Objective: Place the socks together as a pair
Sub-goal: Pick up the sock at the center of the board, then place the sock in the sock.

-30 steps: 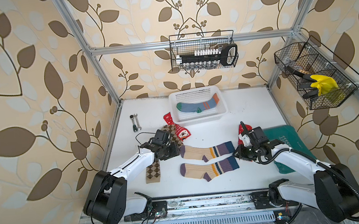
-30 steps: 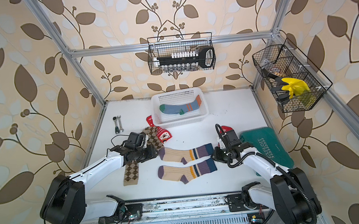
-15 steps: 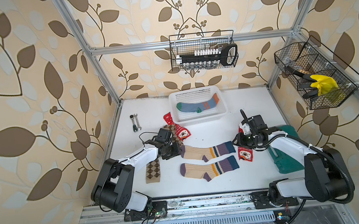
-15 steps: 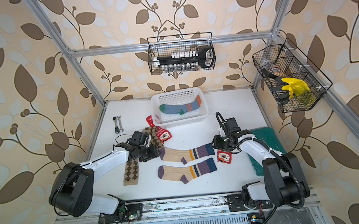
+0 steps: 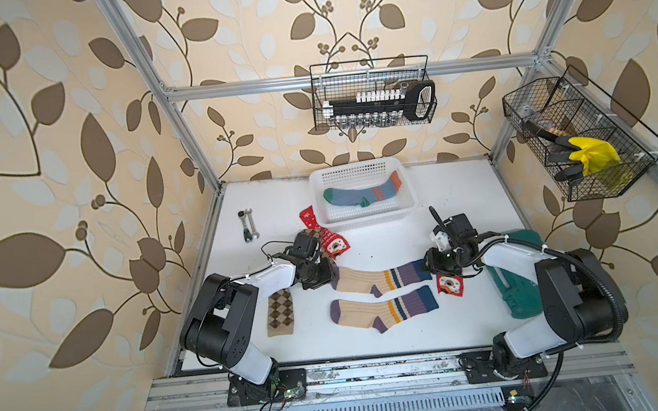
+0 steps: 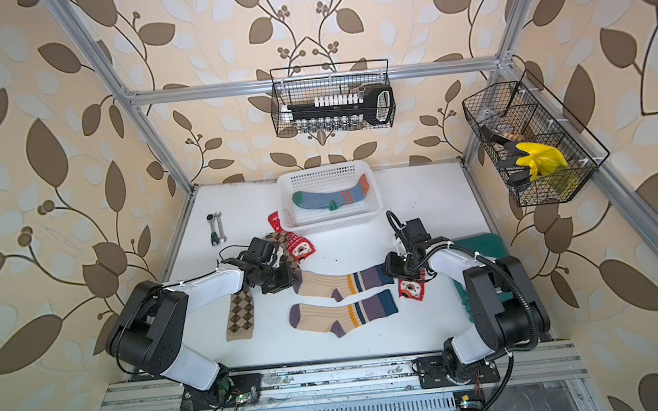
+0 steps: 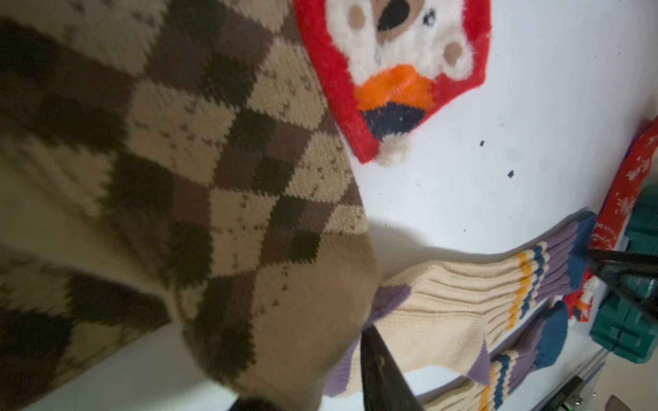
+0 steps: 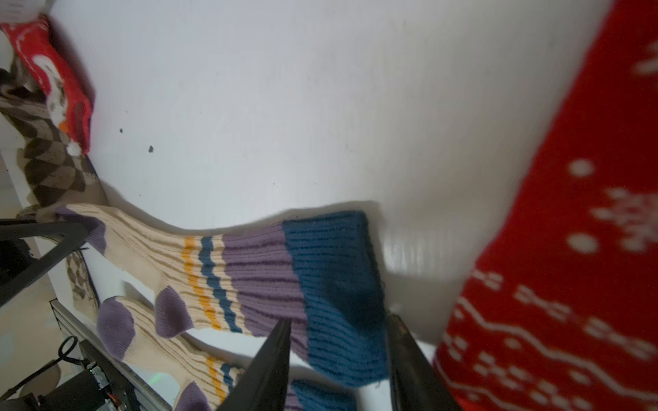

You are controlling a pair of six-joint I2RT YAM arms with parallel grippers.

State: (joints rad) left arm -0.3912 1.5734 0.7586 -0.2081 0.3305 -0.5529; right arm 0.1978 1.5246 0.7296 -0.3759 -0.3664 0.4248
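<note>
Two beige socks with purple toes lie side by side in both top views, the farther sock (image 5: pixel 381 280) and the nearer sock (image 5: pixel 384 311). My left gripper (image 5: pixel 324 277) is at the farther sock's toe. In the left wrist view one finger (image 7: pixel 381 373) rests on the purple toe, and a brown argyle sock (image 7: pixel 178 160) hides the other finger. My right gripper (image 8: pixel 338 320) stands open astride that sock's blue cuff (image 8: pixel 334 284). A red Christmas sock (image 5: pixel 450 285) lies beside the cuffs. Another red sock (image 5: pixel 331 241) lies near the basket. A second argyle sock (image 5: pixel 280 313) lies under my left arm.
A white basket (image 5: pixel 365 213) at the back holds a blue-grey sock (image 5: pixel 359 195). A dark green cloth bag (image 5: pixel 520 299) lies under my right arm. Two small wrenches (image 5: pixel 248 223) lie at the back left. Wire baskets hang on the back wall (image 5: pixel 372 93) and the right wall (image 5: pixel 578 138).
My right gripper moved off the lower end of the red sock beside the cuffs. My right gripper then shifted to the farther beige sock's cuff. My left gripper edged onto its toe.
</note>
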